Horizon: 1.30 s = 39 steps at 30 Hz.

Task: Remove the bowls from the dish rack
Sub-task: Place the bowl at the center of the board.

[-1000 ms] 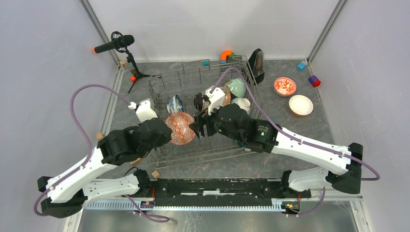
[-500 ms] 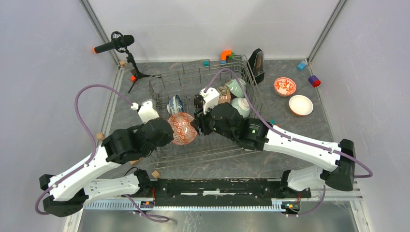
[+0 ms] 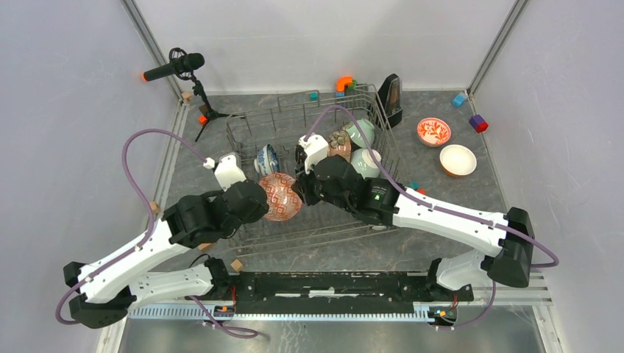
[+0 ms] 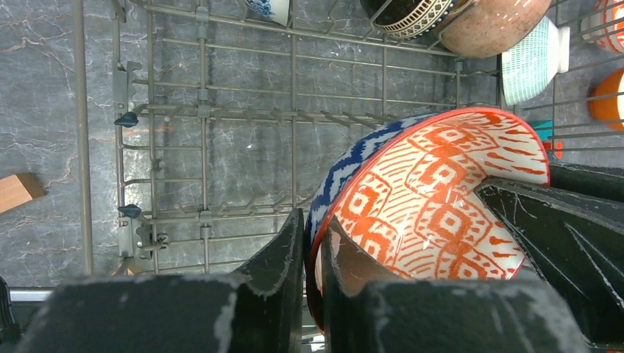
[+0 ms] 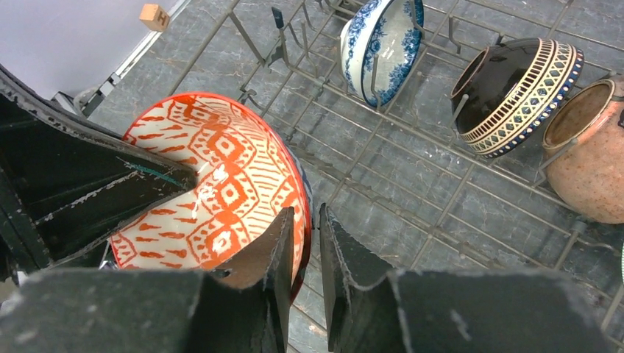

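Glazed ceramic, orange-red lattice inside and blue pattern outside: the red-lattice bowl hangs on edge between the two arms, over the wires of the dish rack. The left jaws are clamped on its rim, one finger inside the wall and one outside. The right jaws straddle the opposite rim the same way, drawn in close. Whether they already press on it I cannot tell.

It looks like a handover. The bowl is stiff, brittle and slick. It is not heavy, but a shallow pinch on the lip could let it swivel or slide out. The safest hold is deep over the rim, pads flat on the wall. The left jaws should let go only once the right jaws bite, since a drop onto the wires could chip it.

Just beyond the right jaws, a blue-white bowl stands on edge among the tines. Farther on are a striped bowl and a tan bowl, with a teal bowl past them. Well clear of both jaws, outside the rack, a red-floral bowl and a white bowl sit on the tabletop.
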Motion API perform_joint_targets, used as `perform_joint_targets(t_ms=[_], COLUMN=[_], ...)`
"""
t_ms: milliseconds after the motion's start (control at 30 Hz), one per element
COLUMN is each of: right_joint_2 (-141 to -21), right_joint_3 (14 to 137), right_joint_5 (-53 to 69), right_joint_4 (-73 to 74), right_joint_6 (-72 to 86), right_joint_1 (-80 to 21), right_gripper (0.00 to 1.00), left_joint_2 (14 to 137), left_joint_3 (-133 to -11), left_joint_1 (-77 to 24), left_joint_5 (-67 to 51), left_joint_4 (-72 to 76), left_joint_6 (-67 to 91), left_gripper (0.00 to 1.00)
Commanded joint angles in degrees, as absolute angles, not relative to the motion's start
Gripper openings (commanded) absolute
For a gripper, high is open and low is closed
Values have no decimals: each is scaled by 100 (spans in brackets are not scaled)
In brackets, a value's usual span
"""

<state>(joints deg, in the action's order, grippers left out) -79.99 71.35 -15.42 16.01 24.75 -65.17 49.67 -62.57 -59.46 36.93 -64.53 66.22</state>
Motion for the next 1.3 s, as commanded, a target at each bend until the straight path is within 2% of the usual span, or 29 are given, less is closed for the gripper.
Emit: perform_joint_targets(t_ms=[0,133,300,433,600,767,833,967,1000,1267], right_joint_2=[-8172,-8287,-8355,-8365,-8350,-8341,-8333,-8202,-8131,-7277], right_joint_3=[7405,7424,7408,7393,7433,7525,7594,7901,8053,9175], right_joint_5=[-1595,-1543,-1476,-1484,-1502,-1485,-1511,-1747,-1835,-2702], right_joint_4=[1724,1767,1777,1793,1820,1846,1906,2248,2384,3813], right_joint_6=[2436,2393,2370,2334,2295,2286,2264,2077,1980,1319], right_joint_1=[-6415,-6368,-6272,-6248,-6238,-6227,-6231,-6138,-6102,-5073], right_gripper=[23,17,2,0,0,0,0,0,0,0], left_joint_2=[5000,5078,5144,5098,4913,4753,4722,4545,4455,3514], left_joint_3=[-6319,-6384,-6477,-6439,-6261,-6117,-6115,-6189,-6219,-6109], left_joint_1=[-5932,-5932,-5927,-5933,-5928,-5931,-5931,-5933,-5933,-5932], left_joint_5=[3710,3652,3682,3700,3678,3536,3517,3522,3556,4135], left_joint_4=[-5978,-5891,-5884,-5796,-5500,-5229,-5204,-5146,-5128,-4606], left_joint_6=[6938,6911,6879,6766,6546,6327,6246,5892,5756,4545], left_gripper=[2,2,2,3,31,53,65,95,99,100])
